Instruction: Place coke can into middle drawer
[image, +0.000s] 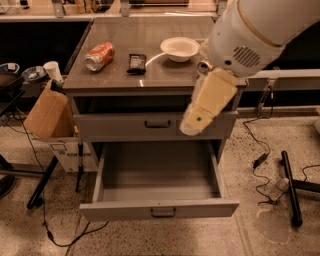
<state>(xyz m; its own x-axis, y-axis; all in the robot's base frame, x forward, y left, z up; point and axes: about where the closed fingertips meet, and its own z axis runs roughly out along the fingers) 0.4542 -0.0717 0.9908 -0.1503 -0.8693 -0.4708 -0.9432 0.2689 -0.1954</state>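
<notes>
The coke can (99, 56), red-orange with white lettering, lies on its side at the left of the cabinet top. The middle drawer (160, 209) is pulled wide open below and its grey tray holds nothing. My white arm reaches in from the upper right. Its cream-coloured gripper (196, 122) hangs down in front of the cabinet's right front, over the upper drawer front (125, 125). It is well to the right of the coke can and above the open drawer's right side. It holds nothing that I can see.
On the cabinet top are a dark packet (136, 62), a white bowl (179, 48) and a gold-brown can (203, 66), mostly hidden behind my arm. A cardboard box (45, 114) and a white cup (52, 70) stand at left. Cables and a black stand leg (290, 185) lie at right.
</notes>
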